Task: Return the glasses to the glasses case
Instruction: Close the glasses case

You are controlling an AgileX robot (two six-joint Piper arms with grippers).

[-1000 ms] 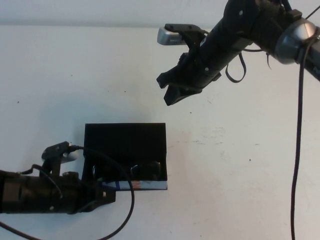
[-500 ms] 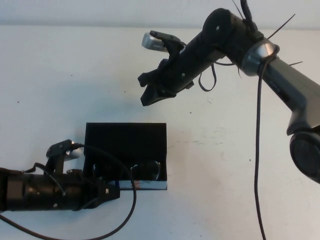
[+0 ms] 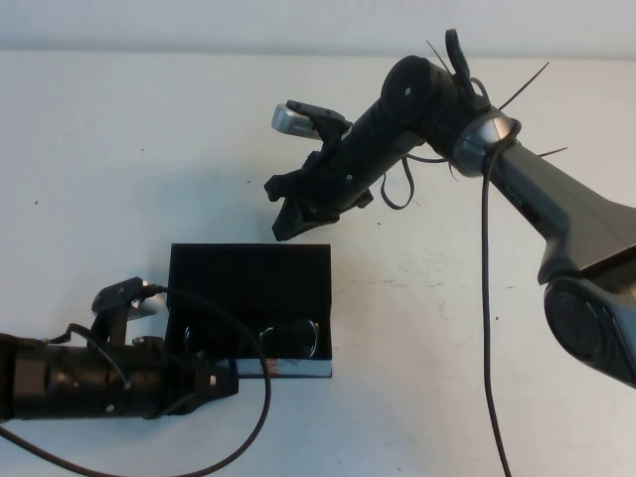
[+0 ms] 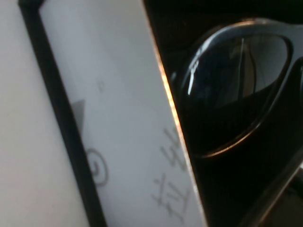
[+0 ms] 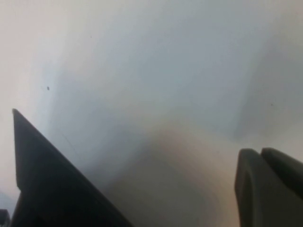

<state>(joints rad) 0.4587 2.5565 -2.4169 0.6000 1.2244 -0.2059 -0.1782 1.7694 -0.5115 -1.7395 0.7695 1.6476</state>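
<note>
Here the glasses point(image 3: 266, 339) lie inside the open glasses case point(image 3: 248, 275), lenses toward its printed front edge, lid flap standing upright. The right gripper point(image 3: 281, 211) hangs just above the lid's far edge, jaws parted and holding nothing. The left gripper point(image 3: 214, 383) sits low at the case's front-left corner (its grip cannot be told). The white table point(image 3: 457, 328) lies bare to the right.

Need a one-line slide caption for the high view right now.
Glasses lie in the open glasses case; left gripper at its front edge, right gripper above the lid.
</note>
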